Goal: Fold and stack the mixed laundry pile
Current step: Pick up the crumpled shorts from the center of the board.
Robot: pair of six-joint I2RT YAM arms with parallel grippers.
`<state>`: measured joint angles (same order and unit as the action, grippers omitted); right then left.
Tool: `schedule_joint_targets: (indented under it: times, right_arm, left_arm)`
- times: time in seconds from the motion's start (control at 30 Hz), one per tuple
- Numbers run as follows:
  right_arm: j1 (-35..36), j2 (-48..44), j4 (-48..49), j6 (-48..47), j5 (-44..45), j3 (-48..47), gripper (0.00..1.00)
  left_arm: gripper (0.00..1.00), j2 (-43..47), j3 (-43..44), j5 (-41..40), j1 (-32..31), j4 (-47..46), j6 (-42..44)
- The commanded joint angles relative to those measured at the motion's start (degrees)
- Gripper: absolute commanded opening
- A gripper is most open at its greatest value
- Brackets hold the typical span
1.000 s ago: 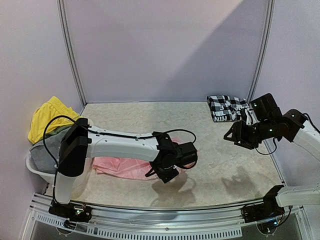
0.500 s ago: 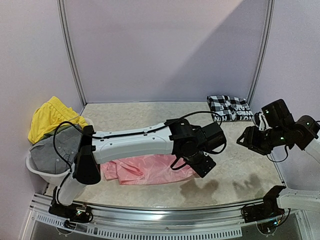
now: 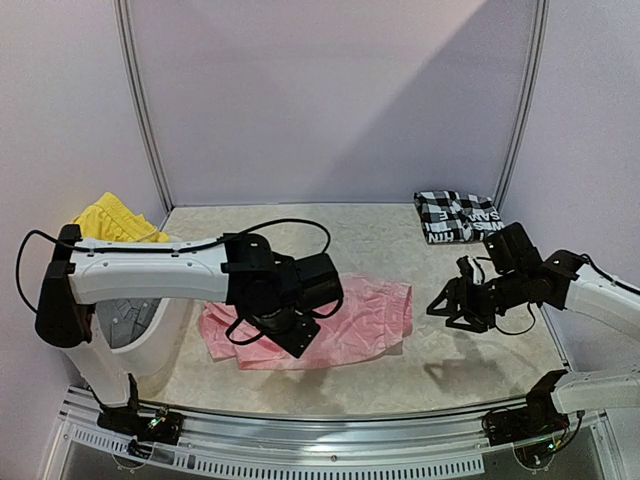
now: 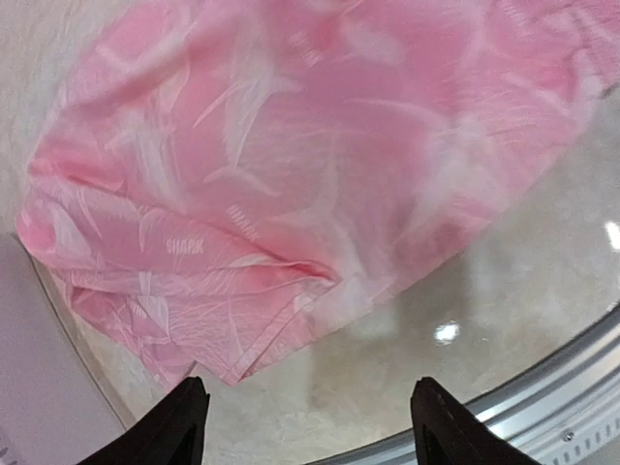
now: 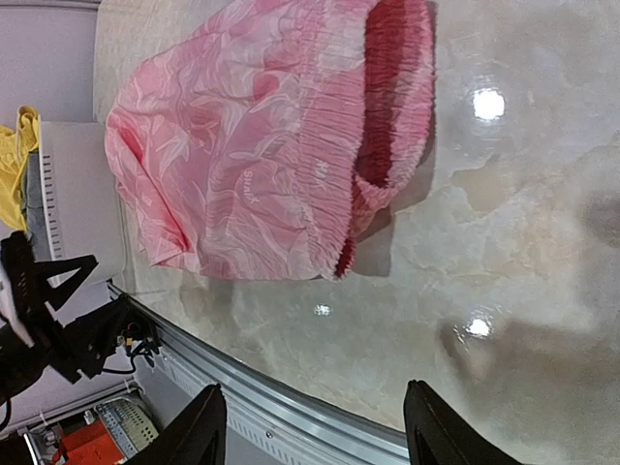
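Loosely laid pink piece (image 3: 372, 315): bunching risk

Left gripper (image 4: 305, 426) and right gripper (image 5: 315, 426) both spread, empty; garment rumpled beneath the left one, waistband gaping; pinching a single layer could drag it crooked; far right, checked shirt (image 3: 455, 217) lies folded.

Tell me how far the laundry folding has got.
Done: the checked shirt lies folded at the far right. In hand: the pink garment is spread on the table, left hand and right hand open, neither gripping it. Left: folding it, plus the yellow garment and grey garment at the basket.
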<state>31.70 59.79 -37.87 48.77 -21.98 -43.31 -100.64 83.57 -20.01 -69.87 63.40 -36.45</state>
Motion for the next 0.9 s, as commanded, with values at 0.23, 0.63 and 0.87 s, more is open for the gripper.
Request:
schedule_joint_targets:
  times: [0.23,0.63,0.87]
  right_arm:
    - [4.2,17.2,18.0,1.5,-10.3,2.9,0.64]
    - [4.2,28.9,29.4,3.9,-13.2,5.0,0.51]
    - [4.2,31.8,31.1,4.0,-14.3,4.1,0.3]
  left_arm:
    - [0.72,4.0,-12.8,5.7,6.8,-7.6,-8.3]
    - [0.68,8.0,-21.9,11.7,11.0,-16.4,-11.4]
    - [0.68,4.5,-19.6,11.1,11.2,-15.7,-9.7]
